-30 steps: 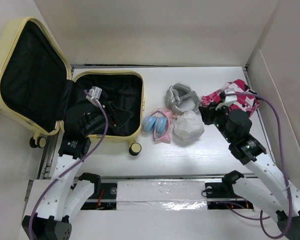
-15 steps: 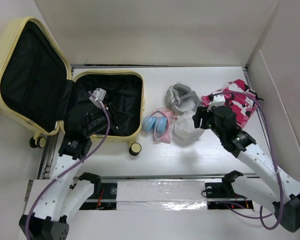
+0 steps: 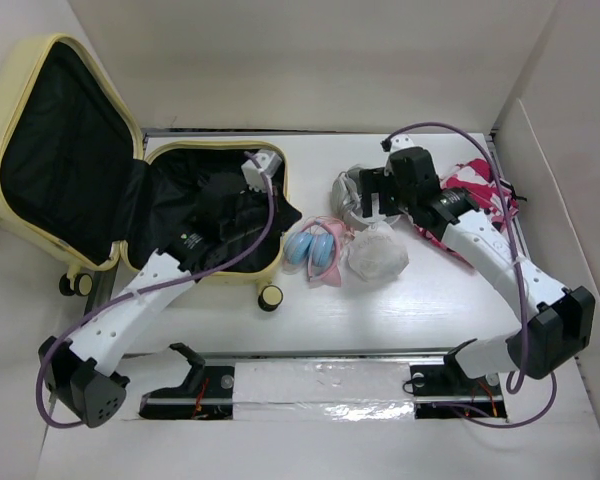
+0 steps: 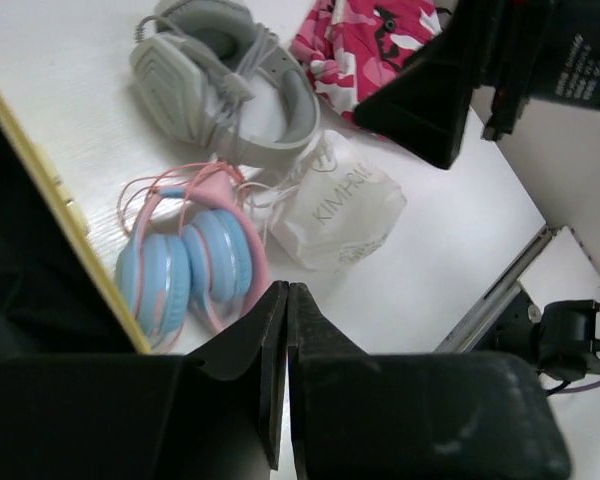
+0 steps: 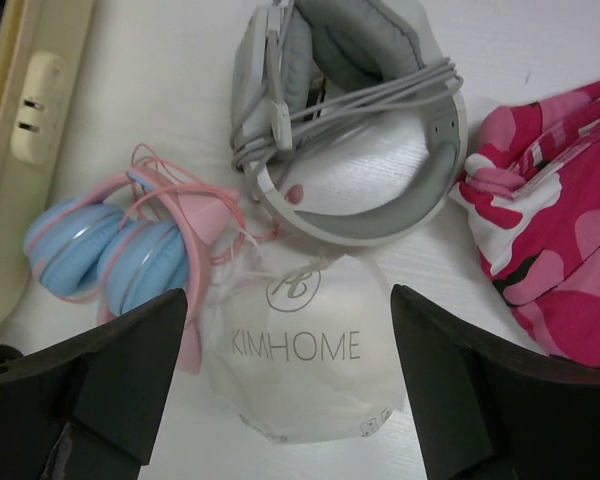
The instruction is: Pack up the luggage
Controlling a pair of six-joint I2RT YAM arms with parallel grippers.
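The pale-yellow luggage (image 3: 277, 215) lies open at the left, its lid (image 3: 0, 110) tipped back and black lining showing. My left gripper (image 3: 242, 205) hovers over the open base, shut on nothing (image 4: 287, 290). To the right of the luggage lie pink-and-blue headphones (image 3: 315, 252), a white KIMHOME pouch (image 3: 378, 255), grey headphones (image 3: 352, 190) and a pink camouflage cloth (image 3: 480, 190). My right gripper (image 3: 375, 205) hangs open above the pouch (image 5: 300, 350), one finger (image 5: 130, 370) on each side of it and clear of it.
The luggage's yellow rim (image 5: 20, 110) and a caster wheel (image 3: 270, 297) stand just left of the pink-and-blue headphones (image 5: 120, 250). White walls enclose the table on the far and right sides. A metal rail (image 3: 320, 355) runs along the near edge.
My left gripper moved right and farther across the luggage base and shut. My right gripper swung left from the pink cloth to above the pouch and grey headphones, and opened.
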